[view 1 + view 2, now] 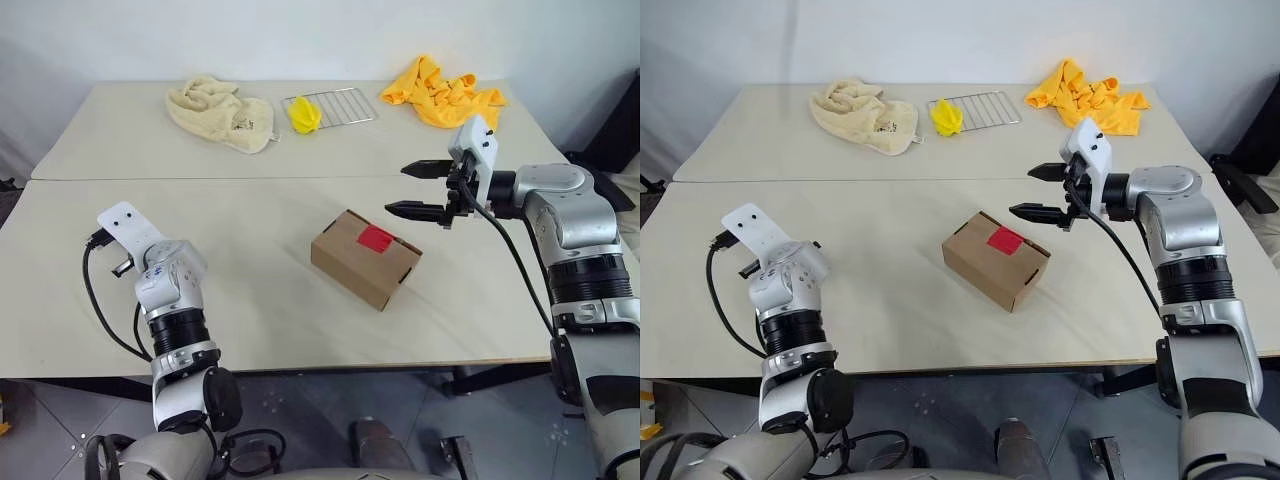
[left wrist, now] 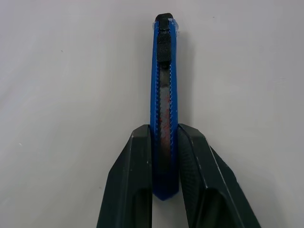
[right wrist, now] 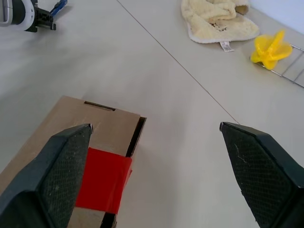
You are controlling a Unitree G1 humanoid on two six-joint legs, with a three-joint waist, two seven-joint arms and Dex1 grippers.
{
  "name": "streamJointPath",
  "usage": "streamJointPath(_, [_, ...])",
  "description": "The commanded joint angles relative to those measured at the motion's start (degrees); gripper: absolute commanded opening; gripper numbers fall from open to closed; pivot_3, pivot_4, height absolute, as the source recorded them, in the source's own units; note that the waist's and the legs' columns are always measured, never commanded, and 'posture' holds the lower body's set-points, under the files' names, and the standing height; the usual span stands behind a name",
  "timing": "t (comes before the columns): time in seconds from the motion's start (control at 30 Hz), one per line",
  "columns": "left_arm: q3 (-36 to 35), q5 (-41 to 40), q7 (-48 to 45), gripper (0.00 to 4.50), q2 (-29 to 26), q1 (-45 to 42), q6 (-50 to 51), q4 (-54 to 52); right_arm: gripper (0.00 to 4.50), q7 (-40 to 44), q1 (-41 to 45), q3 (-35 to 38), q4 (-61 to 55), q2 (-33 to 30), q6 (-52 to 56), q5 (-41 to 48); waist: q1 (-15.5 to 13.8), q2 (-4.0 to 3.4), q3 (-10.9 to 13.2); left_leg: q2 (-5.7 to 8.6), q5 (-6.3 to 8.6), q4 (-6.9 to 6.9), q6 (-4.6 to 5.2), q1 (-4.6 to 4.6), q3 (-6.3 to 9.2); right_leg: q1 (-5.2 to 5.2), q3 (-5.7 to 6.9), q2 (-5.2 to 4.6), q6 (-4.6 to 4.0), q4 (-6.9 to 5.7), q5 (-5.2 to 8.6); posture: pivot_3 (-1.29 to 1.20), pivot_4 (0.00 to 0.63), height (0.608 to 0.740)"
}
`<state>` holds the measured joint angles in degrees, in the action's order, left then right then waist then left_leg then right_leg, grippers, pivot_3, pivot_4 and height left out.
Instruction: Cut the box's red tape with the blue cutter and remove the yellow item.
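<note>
The box (image 1: 365, 258) is a small brown carton in the middle of the near table, its lid held down by red tape (image 1: 376, 237). The yellow item is hidden, as the box's inside does not show. My left gripper (image 2: 165, 130) is shut on the blue cutter (image 2: 164, 95), low over the bare tabletop at the near left, well apart from the box. From the right wrist view the cutter (image 3: 59, 7) sticks out past that gripper. My right gripper (image 1: 398, 190) hangs open just right of and above the box, its fingers wide apart with nothing between them.
On the far table lie a cream towel (image 1: 222, 112), a wire rack (image 1: 335, 105) with a small yellow plastic piece (image 1: 303, 115) at its left end, and a crumpled orange-yellow cloth (image 1: 440, 92). A seam (image 1: 250, 179) joins the two tables.
</note>
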<state>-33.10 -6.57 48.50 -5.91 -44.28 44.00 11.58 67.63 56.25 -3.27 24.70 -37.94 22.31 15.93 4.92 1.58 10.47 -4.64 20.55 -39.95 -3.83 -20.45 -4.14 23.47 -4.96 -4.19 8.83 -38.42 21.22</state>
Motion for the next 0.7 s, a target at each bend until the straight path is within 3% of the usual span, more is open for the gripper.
streamJointPath(0.03, [1.45,-1.86,-7.87,0.44,-3.76,2.18,5.12,-2.01,4.50,-0.60,-0.49,2.82,-3.14,-1.51,0.02,1.03,-0.05,0.00,0.00,0.00,0.00,-0.01,0.00,0.00,0.00,0.00,0.01,0.00,0.00,0.00,0.00,0.00,0.150,0.740])
streamJointPath(0.1, [8.77,-6.30,-26.04,0.44,-11.95,5.09,10.32,-5.39,4.50,-1.13,-1.93,4.24,-6.55,-2.26,2.28,2.36,0.15,-0.03,0.02,0.00,-0.01,0.00,-0.01,0.00,0.00,0.01,-0.01,0.01,-0.01,-0.02,-0.01,0.00,0.150,0.740])
streamJointPath(0.17, [17.04,-9.48,-44.96,0.44,-21.35,11.23,7.80,-11.64,4.50,-1.44,-4.02,5.24,-10.91,-3.13,4.66,3.67,0.28,-0.06,0.04,-0.02,-0.06,0.11,-0.11,0.00,0.03,0.09,0.02,0.08,-0.04,-0.09,-0.01,0.00,0.150,0.740])
streamJointPath(0.23, [20.80,-11.00,-55.88,0.44,-27.21,16.14,4.29,-15.68,4.50,-1.92,-5.70,5.68,-14.36,-3.62,6.46,4.56,0.20,-0.08,0.05,-0.03,-0.09,0.26,-0.17,-0.01,0.03,0.10,0.10,0.06,-0.06,-0.02,-0.01,0.00,0.150,0.740])
streamJointPath(0.43, [21.76,-15.38,-82.16,0.44,-38.41,27.63,-7.85,-19.24,4.50,-4.92,-9.85,6.51,-24.95,-4.07,12.07,7.57,-0.02,-0.10,0.06,-0.05,-0.08,0.38,-0.16,-0.04,0.01,0.03,0.28,0.00,-0.09,0.44,-0.02,0.00,0.150,0.740])
streamJointPath(0.57, [22.30,-20.39,-105.99,0.44,-43.94,34.80,-20.45,-21.75,4.50,-7.78,-11.82,6.81,-32.66,-3.56,16.21,10.18,-0.07,-0.14,0.09,-0.05,-0.06,0.47,-0.12,-0.08,-0.03,0.06,0.28,-0.01,-0.11,0.57,-0.03,0.00,0.150,0.740])
streamJointPath(0.7, [24.93,-19.09,-119.15,0.44,-48.46,37.17,-28.39,-19.50,4.50,-10.75,-13.33,6.64,-39.75,-3.36,20.68,12.95,-0.11,-0.17,0.11,-0.05,-0.04,0.62,-0.08,-0.06,-0.05,0.08,0.27,0.01,-0.12,0.63,-0.03,0.00,0.150,0.740])
